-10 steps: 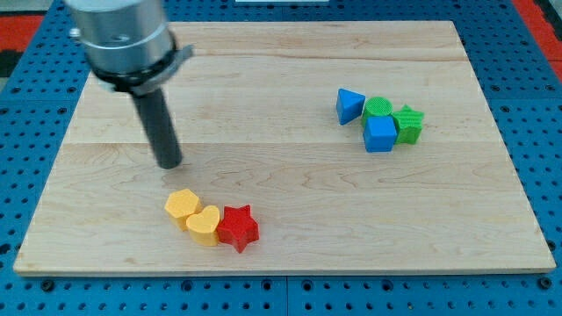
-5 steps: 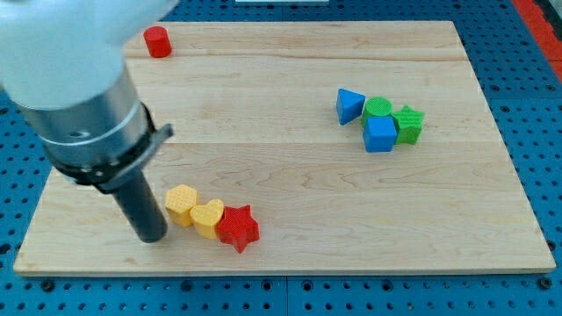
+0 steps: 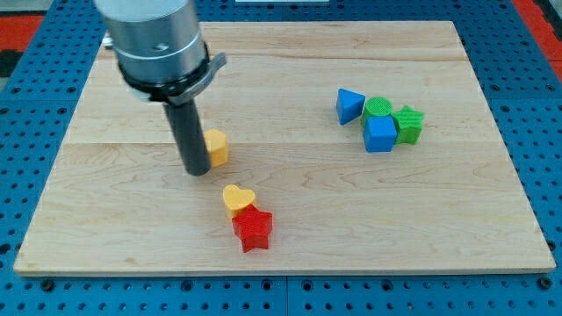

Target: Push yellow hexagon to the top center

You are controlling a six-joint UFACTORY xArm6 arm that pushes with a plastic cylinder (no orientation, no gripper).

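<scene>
The yellow hexagon point(image 3: 217, 147) lies left of the board's middle, partly hidden behind my rod. My tip point(image 3: 195, 170) rests on the wooden board point(image 3: 281, 233) just to the hexagon's left and a little below it, touching or nearly touching it. A yellow heart point(image 3: 237, 199) and a red star point(image 3: 253, 227) lie touching each other below and to the right of the hexagon, apart from it.
A blue triangle point(image 3: 349, 104), a green cylinder point(image 3: 378, 107), a blue cube point(image 3: 380, 134) and a green star point(image 3: 408, 124) sit clustered at the view's right. The arm's grey body covers the board's top left corner.
My tip moved up and to the right from the bottom left. The yellow hexagon went up and right with it, away from the heart. The heart and red star shifted right.
</scene>
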